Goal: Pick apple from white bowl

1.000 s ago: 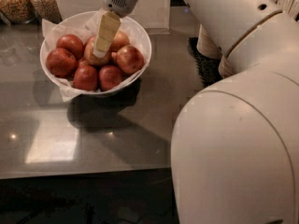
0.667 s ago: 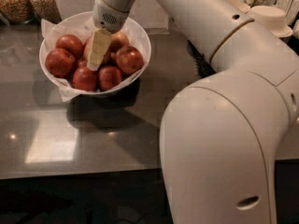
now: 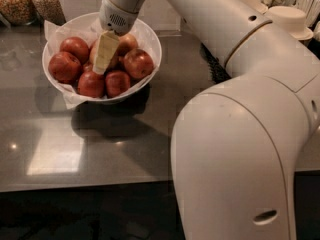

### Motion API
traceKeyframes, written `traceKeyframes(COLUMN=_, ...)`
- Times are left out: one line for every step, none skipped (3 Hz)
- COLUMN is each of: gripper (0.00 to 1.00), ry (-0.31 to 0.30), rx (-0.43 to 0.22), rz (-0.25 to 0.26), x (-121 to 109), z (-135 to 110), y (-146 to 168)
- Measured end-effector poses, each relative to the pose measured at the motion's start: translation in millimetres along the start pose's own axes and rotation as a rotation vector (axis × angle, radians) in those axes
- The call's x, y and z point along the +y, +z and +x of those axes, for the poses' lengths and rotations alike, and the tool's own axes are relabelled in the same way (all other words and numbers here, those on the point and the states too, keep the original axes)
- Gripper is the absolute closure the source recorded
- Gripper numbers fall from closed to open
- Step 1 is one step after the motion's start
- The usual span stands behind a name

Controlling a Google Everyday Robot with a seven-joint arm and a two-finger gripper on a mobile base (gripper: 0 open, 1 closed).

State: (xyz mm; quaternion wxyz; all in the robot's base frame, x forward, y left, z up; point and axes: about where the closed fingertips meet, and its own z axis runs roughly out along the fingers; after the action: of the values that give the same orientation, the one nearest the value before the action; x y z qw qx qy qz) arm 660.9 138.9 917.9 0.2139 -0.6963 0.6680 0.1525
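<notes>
Apple point(image 3: 127, 42), paler and more yellow-tan than its neighbours, lies toward the back of the white bowl point(image 3: 152, 40), just beside the jaws on their right and partly hidden behind them. The gripper point(image 3: 100, 68) hangs down into the middle of the bowl, its pale yellow tip low among the fruit. Only one flat side of it shows, so I cannot tell whether the jaws are spread, pressed together or pinching anything.

The arm point(image 3: 226, 30) comes in from the right, running across the top of the view and bending down at the wrist point(image 3: 118, 15), which sits straight above the jaws and tilts them slightly to the left. The robot's large white body point(image 3: 240, 169) fills the near right of the view.

Around the jaws lie darker red apples: two to their left point(image 3: 65, 66) point(image 3: 75, 47), one to their right point(image 3: 138, 63), and two in front of them point(image 3: 91, 84) point(image 3: 117, 82). Crinkled white paper point(image 3: 54, 30) lines the bowl and sticks up past its rim on the left. The bowl stands on a grey counter point(image 3: 100, 144). Well behind and left of the jaws stand two jars point(image 3: 17, 4) point(image 3: 47, 1) of grains, and far to the right a stack of beige bowls point(image 3: 290, 19).
</notes>
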Motion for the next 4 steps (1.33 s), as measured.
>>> traceKeyframes(gripper=0.42, ry=0.0, rx=0.0, rz=0.0, x=0.0, z=0.0, y=0.0)
traceKeyframes(gripper=0.66, ry=0.0, rx=0.0, rz=0.0, x=0.0, z=-0.1, y=0.0)
traceKeyframes(gripper=0.89, ry=-0.006, rx=-0.005, rz=-0.001, x=-1.5, z=-3.7, y=-1.4)
traceKeyframes(gripper=1.0, ry=-0.036, rx=-0.001, rz=0.03, x=-8.1, z=-30.5, y=-24.2)
